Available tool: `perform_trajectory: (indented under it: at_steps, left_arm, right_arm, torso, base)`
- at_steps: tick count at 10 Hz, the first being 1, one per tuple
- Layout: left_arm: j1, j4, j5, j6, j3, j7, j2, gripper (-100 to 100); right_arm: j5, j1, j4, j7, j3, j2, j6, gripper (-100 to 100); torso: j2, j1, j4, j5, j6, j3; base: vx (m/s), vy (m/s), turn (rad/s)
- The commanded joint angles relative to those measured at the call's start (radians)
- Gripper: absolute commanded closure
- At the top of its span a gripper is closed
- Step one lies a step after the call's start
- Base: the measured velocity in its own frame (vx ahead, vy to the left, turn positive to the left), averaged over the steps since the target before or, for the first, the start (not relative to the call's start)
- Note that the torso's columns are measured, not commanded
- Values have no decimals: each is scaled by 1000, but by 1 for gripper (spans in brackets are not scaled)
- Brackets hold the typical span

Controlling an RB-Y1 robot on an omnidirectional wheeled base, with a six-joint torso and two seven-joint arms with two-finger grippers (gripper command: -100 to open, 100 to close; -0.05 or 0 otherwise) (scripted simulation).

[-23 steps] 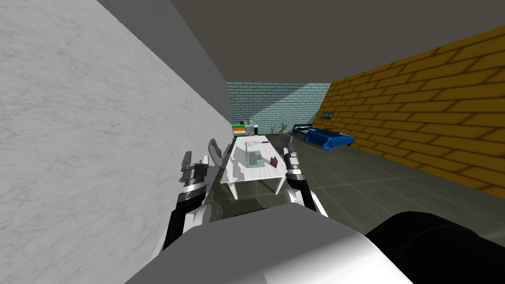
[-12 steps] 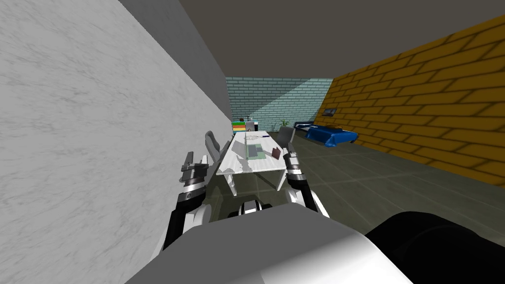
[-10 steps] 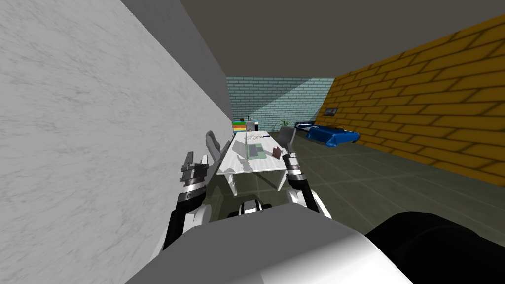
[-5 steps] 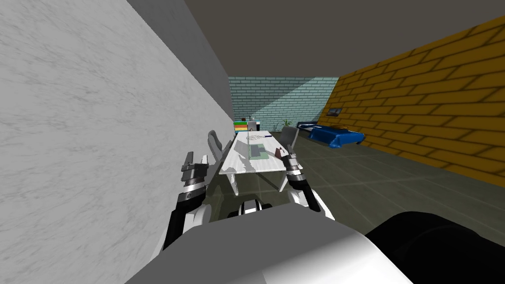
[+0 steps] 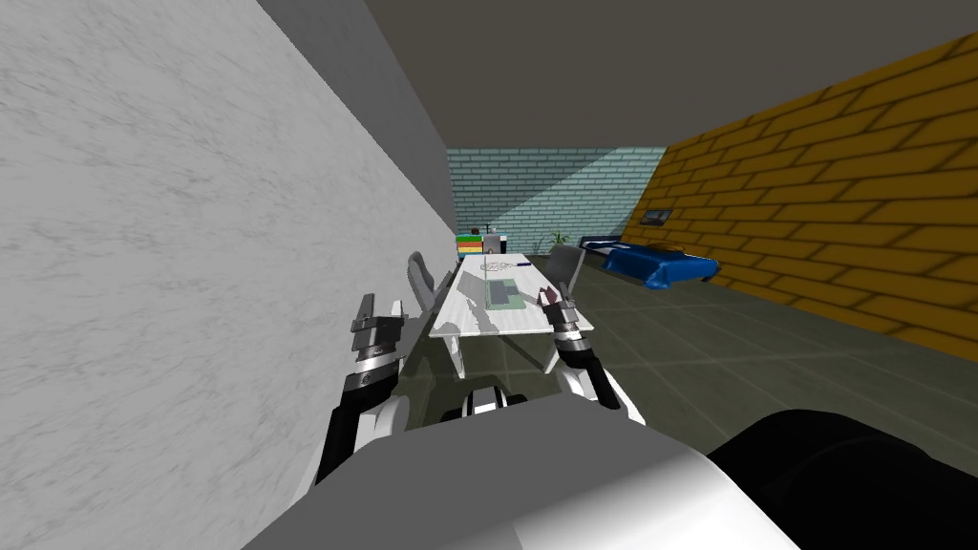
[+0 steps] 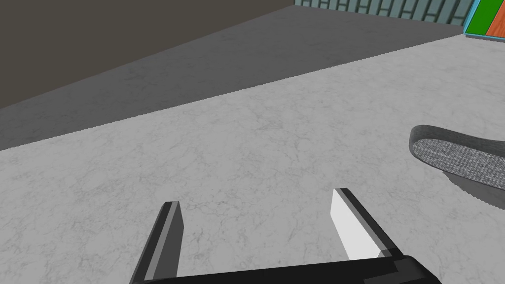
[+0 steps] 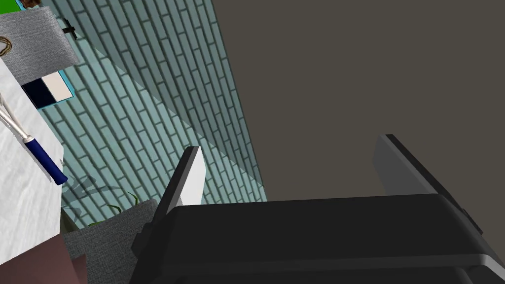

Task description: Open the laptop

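The laptop (image 5: 502, 292) is a flat grey-green slab lying on a white table (image 5: 478, 325) ahead of me, with a thin upright line at its left side. I cannot tell how far its lid stands. Beside it is a small dark maroon object (image 5: 550, 299), just beyond my right gripper (image 5: 557, 298), which is raised at the table's near right corner. That gripper (image 7: 291, 167) is open and holds nothing. My left gripper (image 5: 378, 318) hangs left of the table near the white wall; its fingers (image 6: 170, 231) stand open and empty.
A white marbled wall (image 5: 191, 267) runs close along my left. Grey chairs (image 5: 418, 276) (image 5: 566, 264) flank the table. A blue-handled whisk (image 7: 43, 160) lies on the table's far end. A colourful shelf (image 5: 468, 245), a plant (image 5: 559, 239) and a blue bed (image 5: 664, 264) stand further back.
The whole head view has shifted as I rolled toward the table, which now sits nearer, with the right chair more in view. Both arms keep their pose and both grippers stay open.
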Motion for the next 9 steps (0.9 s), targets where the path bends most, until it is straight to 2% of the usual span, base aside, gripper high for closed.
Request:
perform_trajectory:
  at_steps: [1,2,3,4,5,6,7,8,9]
  left_arm:
    - [0,0,0,0,0,0,0,0]
    - [0,0,0,0,0,0,0,0]
    - [0,0,0,0,0,0,0,0]
    - [0,0,0,0,0,0,0,0]
    - [0,0,0,0,0,0,0,0]
    - [0,0,0,0,0,0,0,0]
    - [0,0,0,0,0,0,0,0]
    - [0,0,0,0,0,0,0,0]
    - [0,0,0,0,0,0,0,0]
  right_arm:
    - [-52,-4,25,-73,10,-8,-16,-100]
    - [-52,-4,25,-89,10,-8,-16,-100]
    - [-89,-7,43,-124,17,-13,-28,-100]
    - [-89,-7,43,-143,17,-13,-28,-100]
    - [-127,-10,61,-177,24,-16,-40,-100]
    - [-127,-10,61,-199,24,-16,-40,-100]
    - [-166,-13,79,-229,32,-18,-52,-100]
    - [-166,-13,79,-257,32,-18,-52,-100]
    - [-206,-18,98,-286,41,-20,-64,-100]
  torso:
    - [0,0,0,0,0,0]
    - [0,0,0,0,0,0]
    - [0,0,0,0,0,0]
    - [0,1,0,0,0,0]
    - [0,0,0,0,0,0]
    - [0,0,0,0,0,0]
    - [0,0,0,0,0,0]
    - [0,0,0,0,0,0]
    - [0,0,0,0,0,0]
  base:
    - [20,26,57]
    - [15,27,28]
    - [18,37,46]
    - [17,30,35]
    - [22,34,68]
    - [19,27,33]
    - [19,30,60]
    - [18,24,35]
    - [18,30,66]
